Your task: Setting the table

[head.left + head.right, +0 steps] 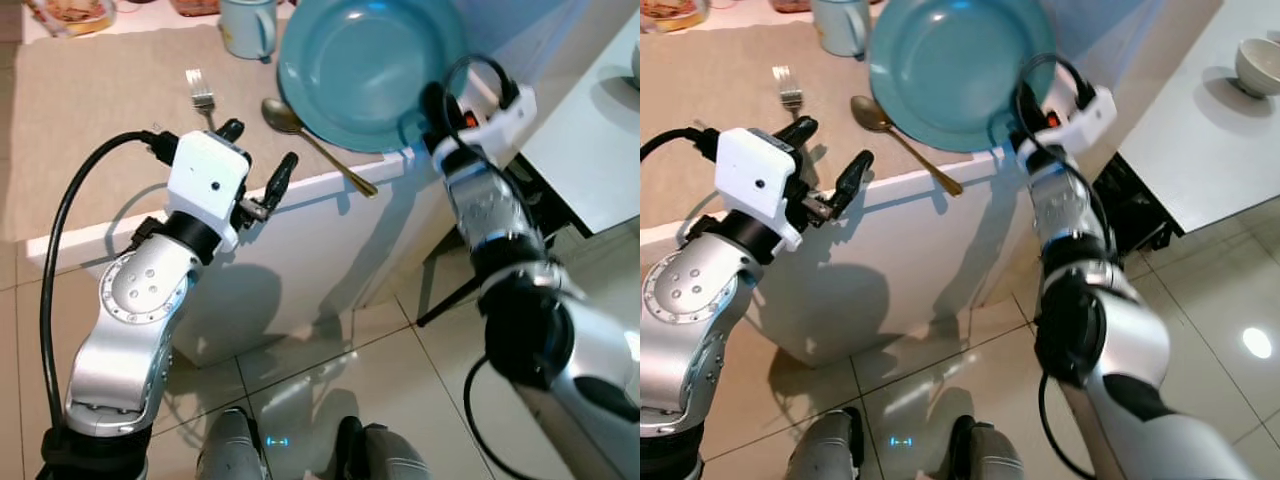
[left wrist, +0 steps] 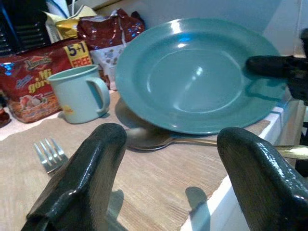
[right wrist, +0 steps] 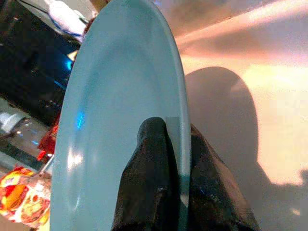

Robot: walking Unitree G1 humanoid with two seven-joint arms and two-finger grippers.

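From the head, the left gripper (image 1: 258, 160) hovers nearest, fingers apart and empty, just short of the fork (image 1: 200, 92). The right gripper (image 1: 432, 112) pinches the teal plate (image 1: 365, 70), tilted over the spoon (image 1: 312, 142).

Left wrist: the mug (image 2: 81, 94) stands beyond the fork.

Right wrist: fingers clamp the rim. Cutlery looks placed; the plate is not yet down on the surface (image 1: 90, 120).

Red snack bags (image 2: 36, 77) behind; white bowl (image 1: 1258, 64) aside.

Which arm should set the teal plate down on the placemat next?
Probably right: the right gripper already pinches the teal plate's rim, tilted above the placemat. The left gripper is open.
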